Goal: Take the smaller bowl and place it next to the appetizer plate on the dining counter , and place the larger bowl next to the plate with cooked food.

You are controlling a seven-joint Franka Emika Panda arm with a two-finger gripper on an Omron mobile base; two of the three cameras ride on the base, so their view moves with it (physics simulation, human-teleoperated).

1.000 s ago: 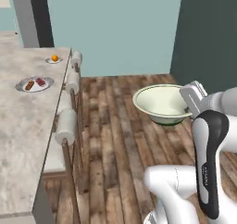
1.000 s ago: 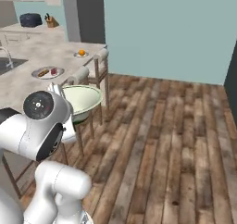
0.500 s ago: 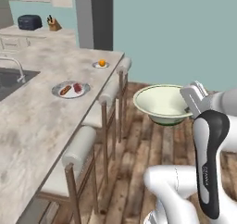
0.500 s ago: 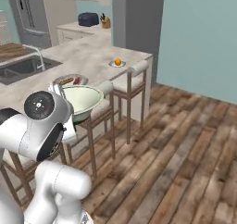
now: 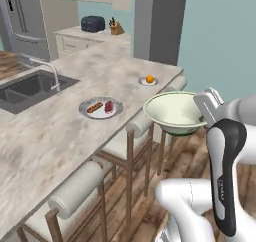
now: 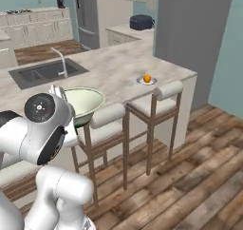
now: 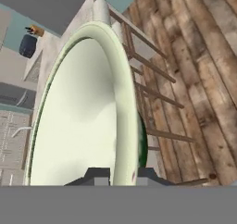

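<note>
My gripper (image 5: 204,117) is shut on the right rim of the larger bowl (image 5: 172,113), a wide cream-green bowl held level in the air above the stools at the dining counter's (image 5: 60,131) edge. In the hand view the bowl (image 7: 78,121) stands edge-on, its rim pinched at my gripper (image 7: 122,177). The plate with cooked food (image 5: 101,107) lies on the counter left of the bowl. The appetizer plate (image 5: 149,80) with its orange fruit sits farther back near the counter's corner, and it also shows in the right base view (image 6: 147,80). The smaller bowl is out of view.
A grey sink (image 5: 30,86) with a faucet (image 5: 47,68) is set in the counter at the left. Padded stools (image 5: 125,141) line the counter's edge below the bowl. A toaster (image 5: 92,23) and knife block (image 5: 116,27) stand on the back counter. Wooden floor lies to the right.
The whole scene has shifted as the base drove and turned toward the counter, which is now closer. The bowl stays held in my gripper as before.
</note>
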